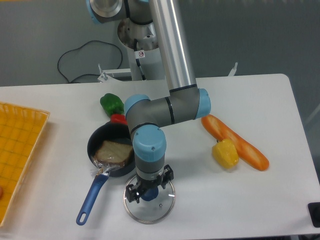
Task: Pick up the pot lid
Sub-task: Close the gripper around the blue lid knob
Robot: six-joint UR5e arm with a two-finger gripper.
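cam: jaws pretty wide open, straddling the blue knob, can't tell if they're touching it | clear pot lid flat on the tabletop, right by the black pan | yellow thing beside a long orange one

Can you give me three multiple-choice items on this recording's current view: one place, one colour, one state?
1. Where is the lid?
A) In the pan
B) On the table
C) In the basket

2. What colour is the pan's handle?
A) Blue
B) Red
C) Green

3. How are the tool's fingers?
A) Pressed together
B) Crossed
C) Spread apart

1 B: its round rim lies on the white surface.
2 A: the long grip is plainly blue.
3 C: a gap shows between the fingertips.
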